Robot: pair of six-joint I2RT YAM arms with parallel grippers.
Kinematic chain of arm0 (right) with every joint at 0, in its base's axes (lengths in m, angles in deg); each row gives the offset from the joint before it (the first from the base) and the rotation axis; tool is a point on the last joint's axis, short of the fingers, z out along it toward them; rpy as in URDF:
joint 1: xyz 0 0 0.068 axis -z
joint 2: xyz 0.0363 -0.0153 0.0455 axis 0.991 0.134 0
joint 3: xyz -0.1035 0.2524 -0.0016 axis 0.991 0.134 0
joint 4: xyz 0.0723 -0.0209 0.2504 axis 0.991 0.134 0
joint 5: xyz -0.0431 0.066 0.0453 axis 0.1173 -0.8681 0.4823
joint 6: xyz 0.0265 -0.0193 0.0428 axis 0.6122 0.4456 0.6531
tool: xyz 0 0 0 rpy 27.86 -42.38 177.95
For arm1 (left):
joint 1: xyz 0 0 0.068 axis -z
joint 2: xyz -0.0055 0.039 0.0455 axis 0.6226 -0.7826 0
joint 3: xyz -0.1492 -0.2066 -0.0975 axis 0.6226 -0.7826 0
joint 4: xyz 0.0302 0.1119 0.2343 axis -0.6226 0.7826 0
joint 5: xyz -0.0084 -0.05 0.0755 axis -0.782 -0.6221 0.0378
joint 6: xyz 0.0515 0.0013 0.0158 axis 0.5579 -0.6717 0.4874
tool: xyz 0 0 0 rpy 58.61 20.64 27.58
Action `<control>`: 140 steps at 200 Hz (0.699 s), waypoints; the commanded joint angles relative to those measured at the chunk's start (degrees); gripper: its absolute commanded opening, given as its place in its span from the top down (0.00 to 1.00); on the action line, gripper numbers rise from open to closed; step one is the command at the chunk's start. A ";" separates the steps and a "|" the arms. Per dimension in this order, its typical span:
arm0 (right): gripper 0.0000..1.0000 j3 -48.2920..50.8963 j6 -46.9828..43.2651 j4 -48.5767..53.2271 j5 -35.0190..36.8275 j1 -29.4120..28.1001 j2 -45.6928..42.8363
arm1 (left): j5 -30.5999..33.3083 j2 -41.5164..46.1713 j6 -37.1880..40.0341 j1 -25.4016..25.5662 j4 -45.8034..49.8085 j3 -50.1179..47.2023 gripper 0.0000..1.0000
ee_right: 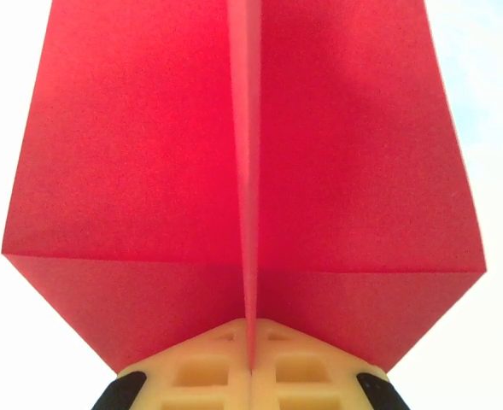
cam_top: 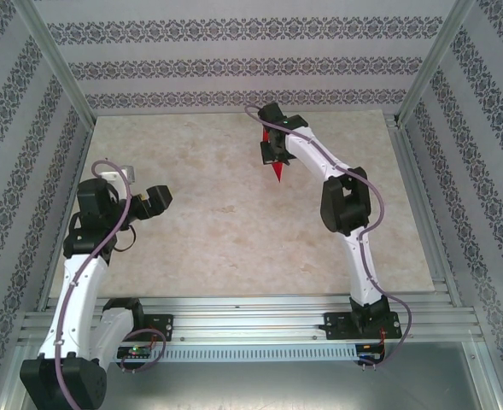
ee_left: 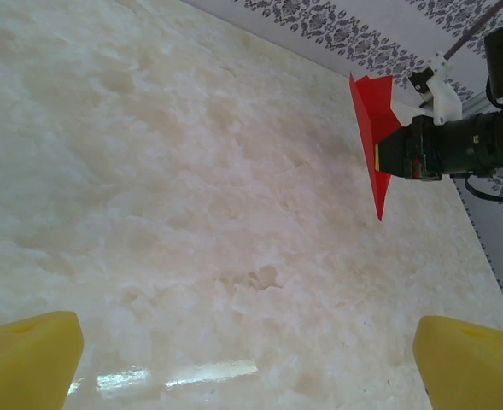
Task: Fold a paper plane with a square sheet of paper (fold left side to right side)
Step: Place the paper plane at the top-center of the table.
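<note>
Two arms are bolted at the near edge of the tabletop (cam_top: 234, 239). Toward the left edge, the left gripper (cam_top: 153, 201) hangs over the surface with its yellow fingers wide apart and nothing between them. Farther away, close to the far edge and a little right of the middle, the right gripper (cam_top: 272, 152) is clamped on the red paper plane (cam_top: 277, 172) and holds it in the air, clear of the tabletop. In the right wrist view the pads pinch the central fold, and the wings spread evenly to both sides. Whether the sharp tip points down or toward the near edge, I cannot tell exactly. I judge that the folding is finished and that the step in hand is to show the plane or lay it down. To do this well, the grip should be firm on the central fold only, so the wings are not crushed. The plane should come down slowly and flat, so the tip does not bend, and the jaws should part only when the paper rests on the tabletop. By count: one paper plane, two grippers, one tabletop.
</note>
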 commanded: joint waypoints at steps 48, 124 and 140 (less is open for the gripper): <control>0.95 -14.79 -0.91 10.77 -1.86 2.35 10.95 | 5.42 8.27 8.73 1.00 5.01 0.70 0.00; 0.91 -18.42 0.08 12.73 -3.20 4.29 16.14 | 5.74 6.57 7.46 1.00 4.31 0.72 0.00; 0.89 -19.35 -0.01 13.34 -2.96 4.38 16.98 | 5.52 6.07 7.41 1.00 4.31 0.79 0.00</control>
